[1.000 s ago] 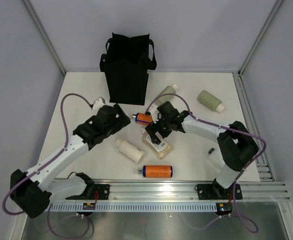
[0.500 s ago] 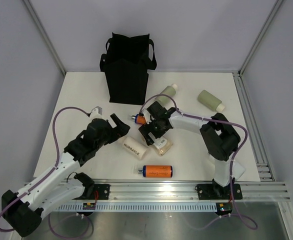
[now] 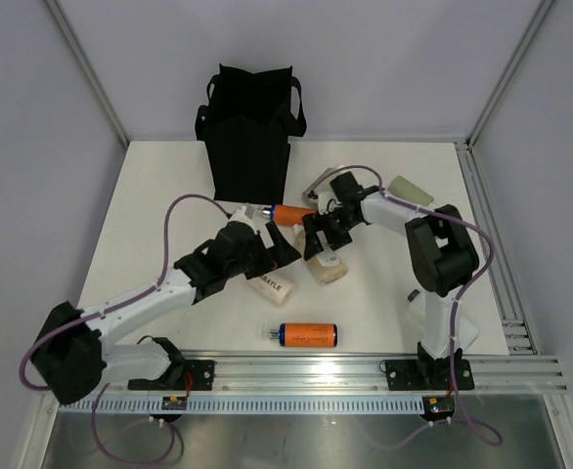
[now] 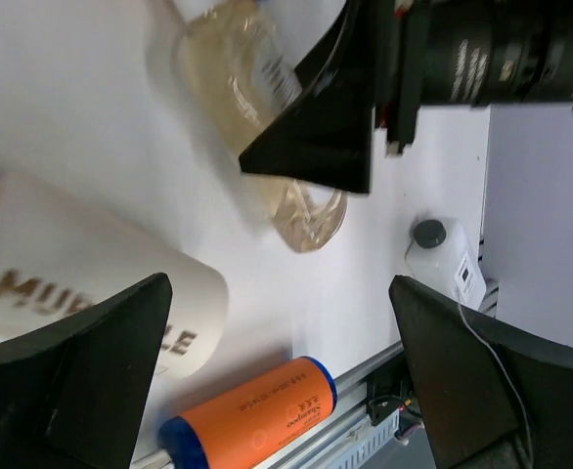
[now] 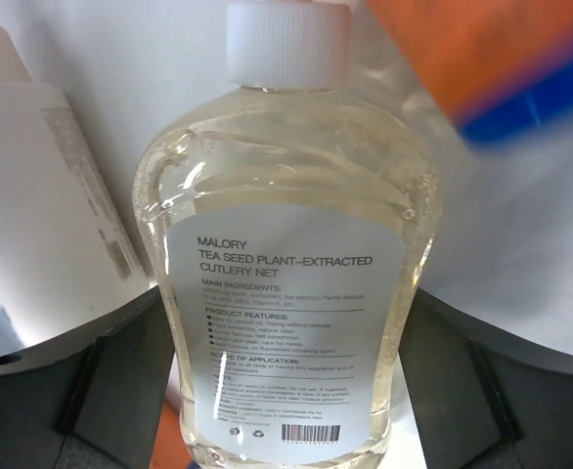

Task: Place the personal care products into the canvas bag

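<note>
Top external view: the white tabletop is walled on the left, back and right, with a metal rail along the bottom edge. Bare surface lies at the left and lower right of the frame. The tall black fabric tote bag stands upright at upper centre, by the back edge. Both arms crowd the middle. The clear amber plastic bottle lies flat just below the right pincer, apart from the bag. In the right wrist view that bottle fills the gap, cap end nearest the lens. Both fingers meet its sides, so the right pincer is closed on it at the bottle's width. The left pincer gapes wide and holds nothing. The cream cylindrical bottle lettered MURRAYLE lies by its left finger, and an orange cylindrical bottle with a blue end lies below.
</note>
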